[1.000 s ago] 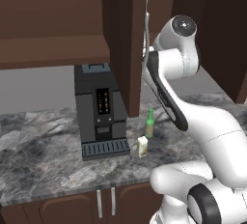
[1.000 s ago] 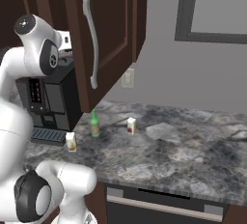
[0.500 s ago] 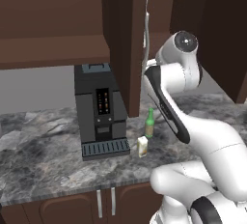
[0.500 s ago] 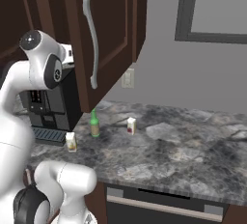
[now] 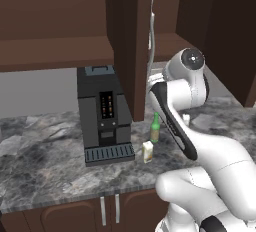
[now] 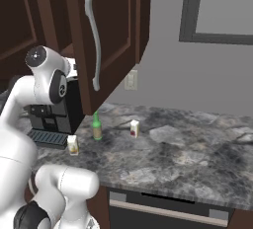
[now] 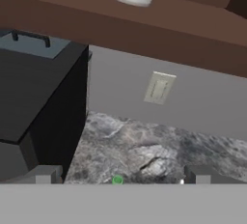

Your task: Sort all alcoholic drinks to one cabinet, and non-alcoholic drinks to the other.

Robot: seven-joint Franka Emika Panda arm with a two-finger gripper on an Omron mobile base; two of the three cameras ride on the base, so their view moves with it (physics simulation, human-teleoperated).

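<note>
Three drinks still stand unsorted on the grey marbled worktop (image 6: 188,159): slim green glass bottle (image 6: 97,127), cream carton (image 6: 73,145), white red-marked carton (image 6: 134,128). Narrow dark brown cabinet door (image 6: 106,35) hangs open; fingers (image 7: 47,175) spread empty above, so their sorting remains.

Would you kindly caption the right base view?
Green bottle and two cartons wait on the marble counter below an open cabinet door.
</note>
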